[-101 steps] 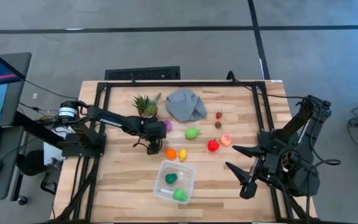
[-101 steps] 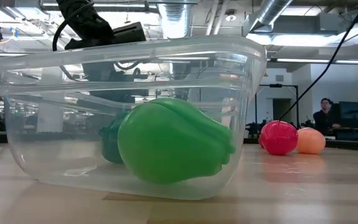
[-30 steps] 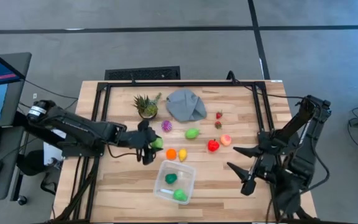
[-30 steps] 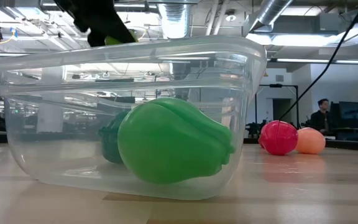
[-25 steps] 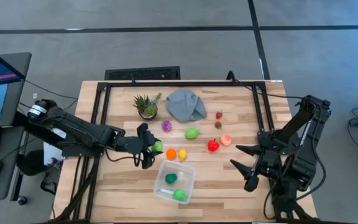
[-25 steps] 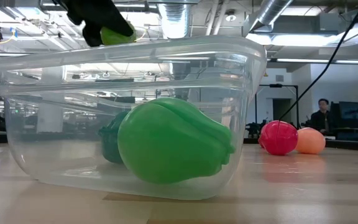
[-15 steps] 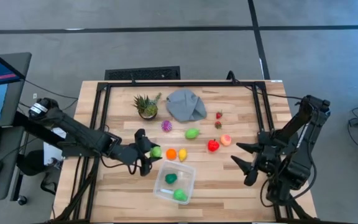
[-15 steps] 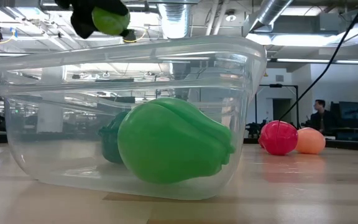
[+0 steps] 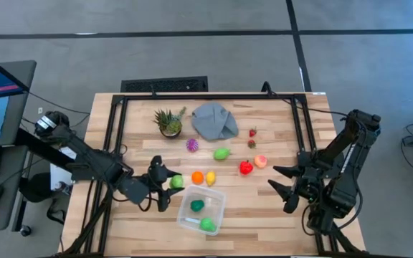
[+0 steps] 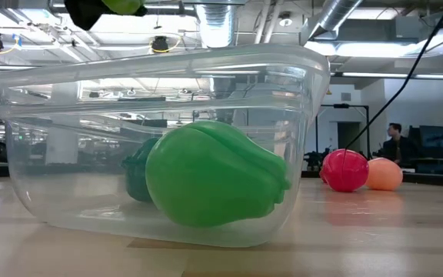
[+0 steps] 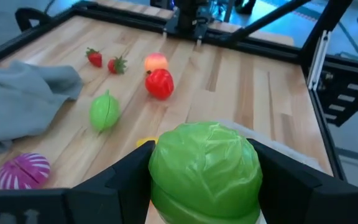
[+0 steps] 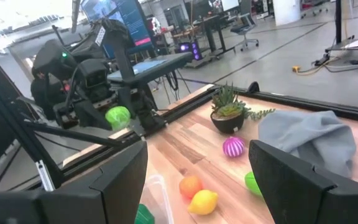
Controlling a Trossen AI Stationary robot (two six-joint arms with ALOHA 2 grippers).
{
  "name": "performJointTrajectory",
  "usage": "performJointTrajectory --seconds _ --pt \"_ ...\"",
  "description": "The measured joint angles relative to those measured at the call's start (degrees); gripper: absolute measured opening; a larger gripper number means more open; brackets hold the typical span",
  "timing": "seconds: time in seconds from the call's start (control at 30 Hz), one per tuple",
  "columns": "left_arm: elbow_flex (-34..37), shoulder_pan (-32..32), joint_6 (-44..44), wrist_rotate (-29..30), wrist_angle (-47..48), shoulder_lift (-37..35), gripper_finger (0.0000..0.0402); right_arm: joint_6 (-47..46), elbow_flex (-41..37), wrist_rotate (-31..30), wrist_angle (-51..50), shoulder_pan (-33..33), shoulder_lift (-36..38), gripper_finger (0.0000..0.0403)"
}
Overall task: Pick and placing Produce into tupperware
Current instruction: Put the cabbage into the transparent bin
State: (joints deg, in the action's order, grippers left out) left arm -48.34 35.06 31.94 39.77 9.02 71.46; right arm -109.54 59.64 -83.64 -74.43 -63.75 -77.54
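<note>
Your left pincer (image 9: 165,185) is clamped tight on a green toy cabbage (image 11: 205,167), one dark finger (image 11: 120,180) pressed to each side of it, held up off the desk (image 9: 264,215) and just beside the near corner of the clear tupperware (image 9: 216,195), not yet over its opening. From the level view the cabbage hangs above the tupperware's rim, up at the edge of sight. Inside the tupperware, just past your pincer, you already have a large light green toy vegetable (image 10: 214,175) and a darker green one (image 10: 135,175) behind it. Beyond the pincer on the bare wood lie the orange fruit (image 9: 197,176) and the yellow lemon (image 9: 210,178), close together; farther out sit the green lime-like fruit (image 11: 104,111), the purple-and-white piece (image 11: 23,170), the red apple (image 11: 160,83), the peach (image 11: 156,61) and two strawberries (image 11: 94,56). The grey cloth (image 9: 214,120) and the spiky potted plant (image 9: 168,122) are farther still. Your right pincer (image 9: 284,188) waits with its jaws parted and nothing in them, well apart from the left one, at the far side of the desk.
</note>
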Motion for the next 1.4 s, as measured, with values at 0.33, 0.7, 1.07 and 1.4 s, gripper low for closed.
performJointTrajectory --seconds 0.33,0.7,1.07,1.4 --pt "0.0 3.9 1.5 4.7 -5.9 3.4 0.0220 0.0 0.0 0.0 0.0 0.0 0.0 0.0305" --pt "0.0 5.8 4.2 4.2 -15.9 12.9 0.0220 0.0 0.0 0.0 0.7 -0.4 0.0 0.0305" --pt "0.0 5.6 6.9 0.0 -26.0 21.3 0.0220 0.0 0.0 0.0 1.3 -0.5 0.0 0.0305" --pt "0.0 5.3 8.6 -1.3 -26.3 22.5 0.0220 0.0 0.0 0.0 1.4 -2.3 0.0 0.0305"
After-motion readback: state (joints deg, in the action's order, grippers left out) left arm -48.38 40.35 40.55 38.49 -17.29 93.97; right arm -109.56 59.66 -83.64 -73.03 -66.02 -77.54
